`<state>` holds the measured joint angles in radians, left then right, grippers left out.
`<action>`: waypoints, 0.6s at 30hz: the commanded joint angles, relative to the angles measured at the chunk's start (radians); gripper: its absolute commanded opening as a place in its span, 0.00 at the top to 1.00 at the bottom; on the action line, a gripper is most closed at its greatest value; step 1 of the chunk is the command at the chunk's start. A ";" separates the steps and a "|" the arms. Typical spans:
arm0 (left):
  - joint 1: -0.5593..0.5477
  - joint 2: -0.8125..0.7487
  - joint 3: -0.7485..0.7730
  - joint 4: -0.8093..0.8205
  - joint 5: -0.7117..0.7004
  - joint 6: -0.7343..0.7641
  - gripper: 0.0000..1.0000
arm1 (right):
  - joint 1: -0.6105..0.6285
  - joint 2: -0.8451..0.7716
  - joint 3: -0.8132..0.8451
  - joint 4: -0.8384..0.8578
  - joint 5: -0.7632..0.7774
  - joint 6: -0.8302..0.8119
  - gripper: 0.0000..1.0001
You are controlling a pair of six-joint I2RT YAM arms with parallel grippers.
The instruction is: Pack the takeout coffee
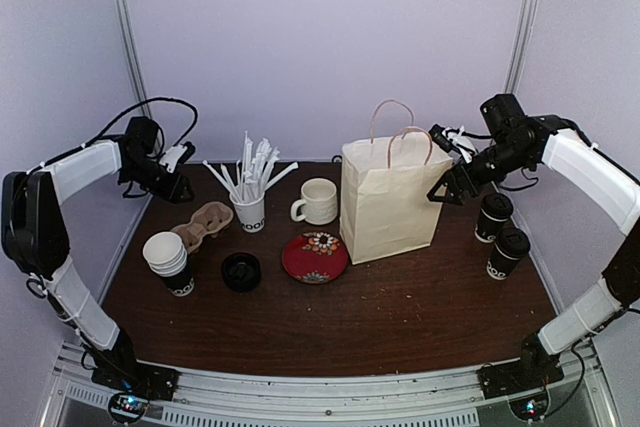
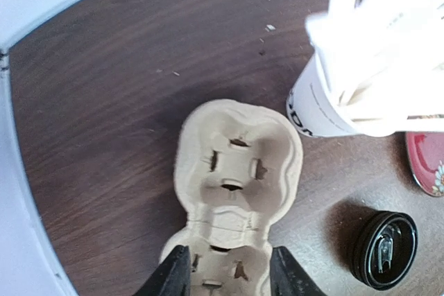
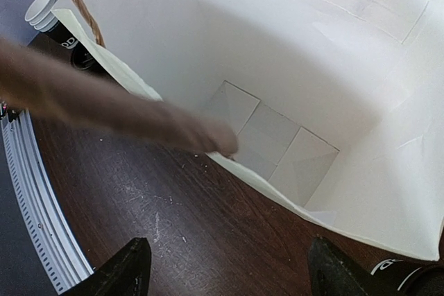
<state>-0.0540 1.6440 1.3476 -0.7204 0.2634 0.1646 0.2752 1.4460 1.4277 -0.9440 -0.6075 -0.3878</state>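
Between the left gripper's (image 2: 229, 272) fingers: nothing is gripped. The jaws stand partly apart in the air, and the near end of the pulp cup carrier (image 2: 236, 171) shows below the gap.
Beyond the left gripper: the carrier lies flat on the table with both wells empty. A white cup of straws (image 2: 326, 105) stands just past it to the right, and a loose black lid (image 2: 383, 240) lies further right.
Between the right gripper's (image 3: 229, 272) fingers: nothing is held. The jaws are spread wide beside the paper bag (image 1: 385, 197), at its right side.
Beside the right gripper: the bag's floor is bare, and a blurred rope handle (image 3: 104, 112) crosses the view.
Takeout coffee: the two lidded black cups (image 1: 493, 217) (image 1: 507, 252) stand upright on the table, outside the bag, below the right gripper and to its near side. Neither is touched.
Done: apparently only the bag standing open.
Left: by appearances everything. Both cups need lifting, probably into the carrier, and then placing in the bag.
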 commanded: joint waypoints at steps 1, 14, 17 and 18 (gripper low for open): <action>-0.001 0.056 -0.024 -0.010 0.109 0.079 0.58 | 0.005 -0.002 0.006 0.010 -0.013 0.005 0.19; -0.001 0.159 -0.064 0.047 0.025 0.122 0.53 | 0.005 0.009 -0.012 0.033 -0.026 0.012 0.19; -0.001 0.169 -0.064 0.050 0.011 0.119 0.53 | 0.005 0.012 -0.009 0.036 -0.032 0.014 0.19; -0.001 0.176 -0.066 0.052 0.007 0.119 0.53 | 0.006 0.013 -0.008 0.036 -0.031 0.013 0.19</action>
<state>-0.0540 1.8008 1.2911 -0.7040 0.3016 0.2653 0.2756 1.4479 1.4273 -0.9337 -0.6159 -0.3855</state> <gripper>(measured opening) 0.467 0.810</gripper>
